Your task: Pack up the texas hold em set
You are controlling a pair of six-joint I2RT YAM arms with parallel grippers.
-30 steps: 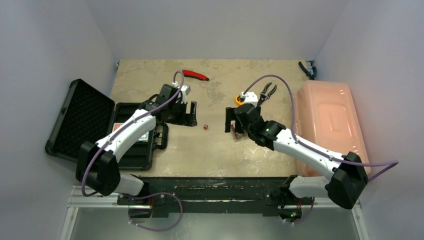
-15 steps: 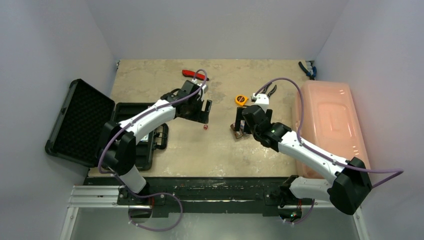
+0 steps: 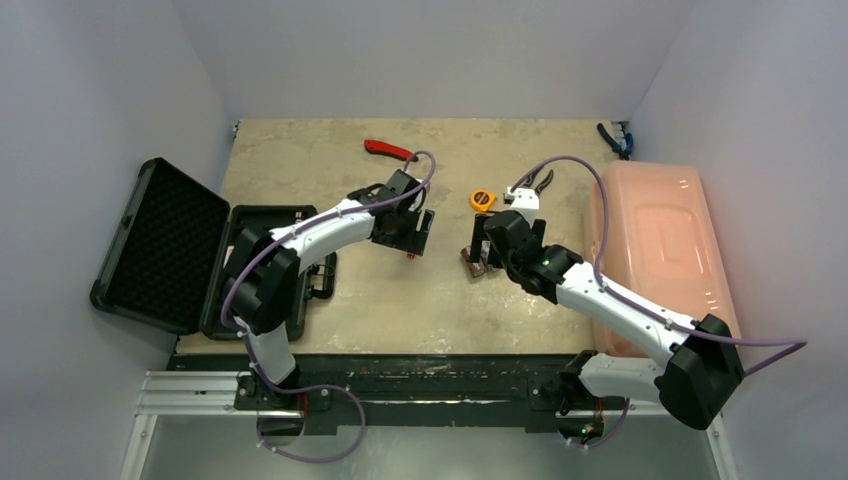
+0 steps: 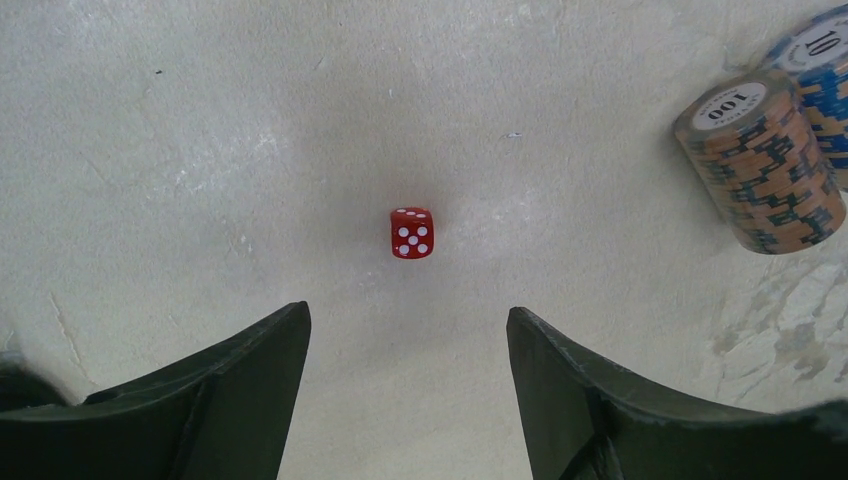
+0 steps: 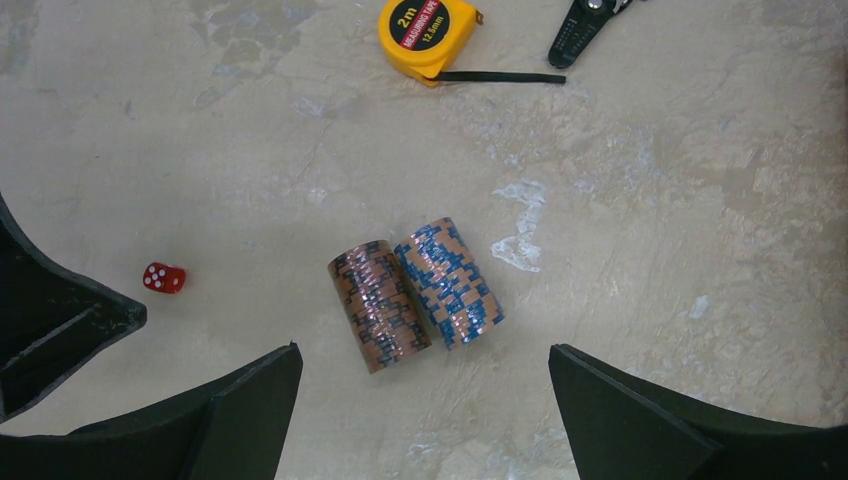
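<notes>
Left claw has dropped closer to the red die on the surface, jaws apart: die pickup likely next. Right claw, wide open, hangs over both chip rolls.

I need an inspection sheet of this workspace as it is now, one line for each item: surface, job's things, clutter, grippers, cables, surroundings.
Surface: mottled beige table, worn patches, no spill seen.
Job's things: black case open at the left edge, foam lid laid back; orange chip roll and blue chip roll lying side by side, touching; red die lying alone.
Clutter: yellow tape measure, black pliers, red-handled tool, blue-handled pliers.
Grippers: left gripper open over the die; right gripper open over the chip rolls; both empty.
Cables: purple cables looped along both arms, no snag seen.
Surroundings: white walls; pink lidded bin at the right.
</notes>
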